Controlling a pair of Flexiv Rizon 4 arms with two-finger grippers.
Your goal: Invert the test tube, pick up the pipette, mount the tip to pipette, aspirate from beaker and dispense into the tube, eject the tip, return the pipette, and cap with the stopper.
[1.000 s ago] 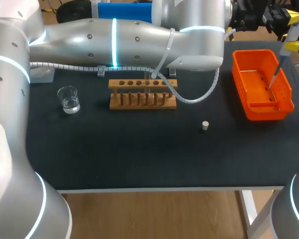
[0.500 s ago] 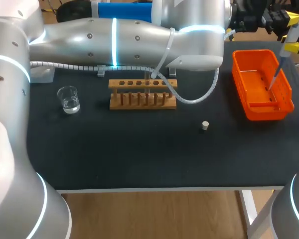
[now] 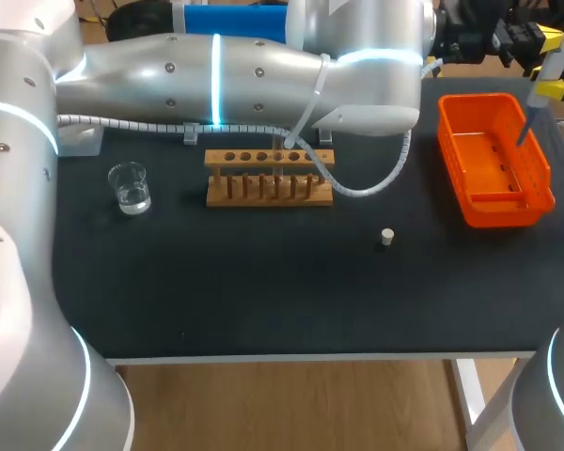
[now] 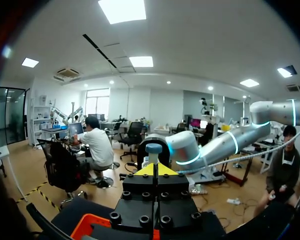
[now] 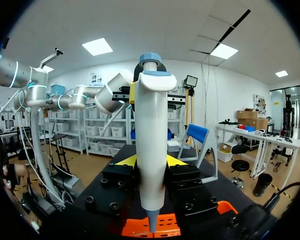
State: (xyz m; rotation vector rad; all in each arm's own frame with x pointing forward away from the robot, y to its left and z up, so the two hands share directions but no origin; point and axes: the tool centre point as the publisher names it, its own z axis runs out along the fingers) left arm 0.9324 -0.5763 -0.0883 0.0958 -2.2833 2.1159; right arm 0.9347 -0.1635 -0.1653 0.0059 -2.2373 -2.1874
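— The black table [image 3: 263,291] lies below us. What has our right gripper [image 5: 150,162] got?
— The pipette [image 5: 151,135], upright and clamped between both yellow fingers. Its point hangs over the orange bin [image 3: 496,214].
— And our left gripper [image 4: 155,170]?
— We see its tips pressed together on nothing. The pipette's blue-capped head sits just ahead of them.
— The stopper [image 3: 386,236]?
— Loose on the table, well apart from both our grippers, with the wooden rack [image 3: 269,176] farther still.

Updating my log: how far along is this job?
Looks done: the tube stands in the rack. In hand: right gripper holds the pipette over the orange bin, seemingly for tip ejection. Remaining: return the pipette, cap with the stopper lying on the table.
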